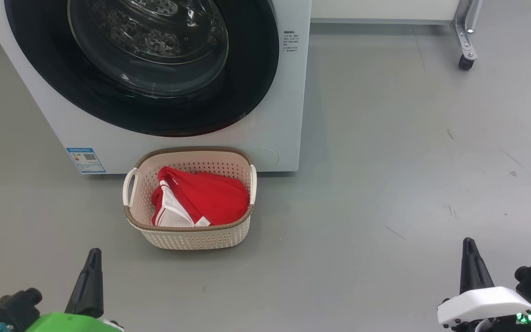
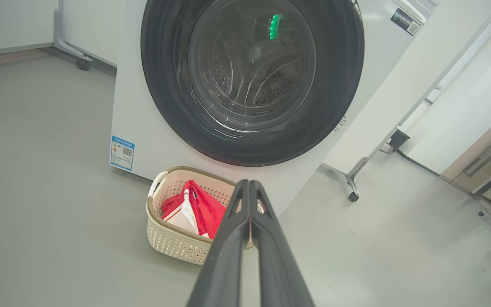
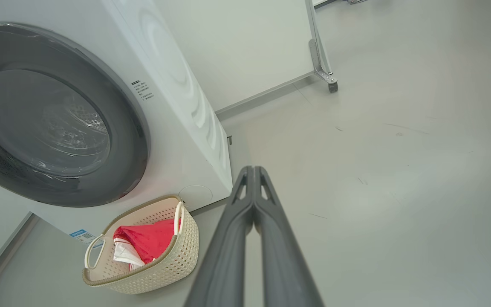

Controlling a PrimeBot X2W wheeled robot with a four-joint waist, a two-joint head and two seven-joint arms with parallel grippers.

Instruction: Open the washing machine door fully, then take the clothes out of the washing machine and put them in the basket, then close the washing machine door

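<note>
Two grippers pinched shut and empty for you, left gripper (image 2: pixel 249 184) and right gripper (image 3: pixel 252 169), well back. Clothes (image 1: pixel 210 196) sit in the basket (image 1: pixel 191 238) just before the washing machine (image 1: pixel 286 115); washing machine door (image 1: pixel 256 83) looks closed. Nothing left, I'd judge.

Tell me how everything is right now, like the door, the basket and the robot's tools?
Door: shut.
Basket: upright, partly full.
Clothes: bunched up inside it.
Left tool: shut, empty.
Right tool: shut, empty.
</note>
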